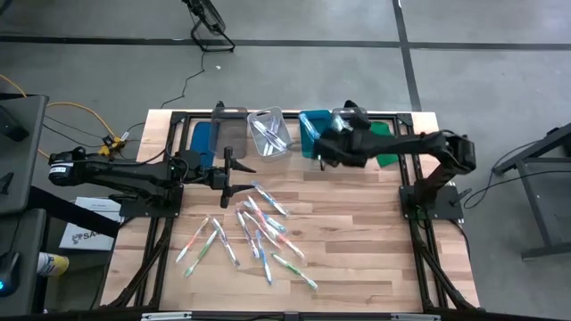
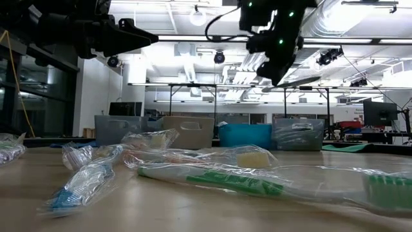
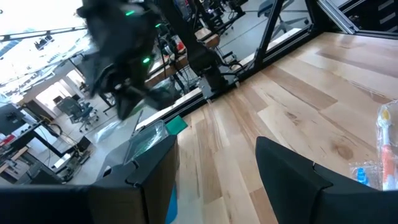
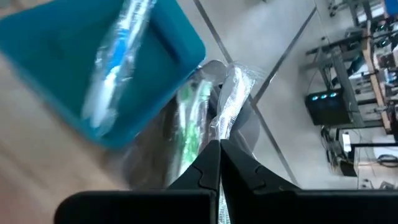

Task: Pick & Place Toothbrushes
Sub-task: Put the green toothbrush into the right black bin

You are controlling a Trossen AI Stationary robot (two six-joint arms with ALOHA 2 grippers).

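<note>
Several wrapped toothbrushes (image 1: pixel 259 227) lie scattered on the wooden table, and the low view shows a green one (image 2: pixel 225 180) up close. My right gripper (image 1: pixel 319 153) hangs over the teal bin (image 1: pixel 312 129) at the far edge, shut on one wrapped toothbrush (image 4: pixel 231 93). In that bin lies a blue toothbrush (image 4: pixel 115 65). My left gripper (image 1: pixel 239 171) stands open and level above the table, left of the pile, with nothing between its fingers (image 3: pixel 298 180). My right gripper pinches a clear-wrapped toothbrush between its two shut fingertips (image 4: pixel 214 162). The wrapped length (image 4: pixel 233 87) sticks out past the tips. The fingers slant down from the table's right side. The toothbrush (image 2: pixel 302 81) is lifted clear, high above the bins.
A row of bins stands along the far edge: a blue one (image 1: pixel 205 135), a grey one (image 1: pixel 234 125), a clear one (image 1: pixel 269 132) holding toothbrushes, the teal one and another clear one (image 1: pixel 348 119). A green sheet (image 1: pixel 385 144) lies to their right. Black frame rails border the table.
</note>
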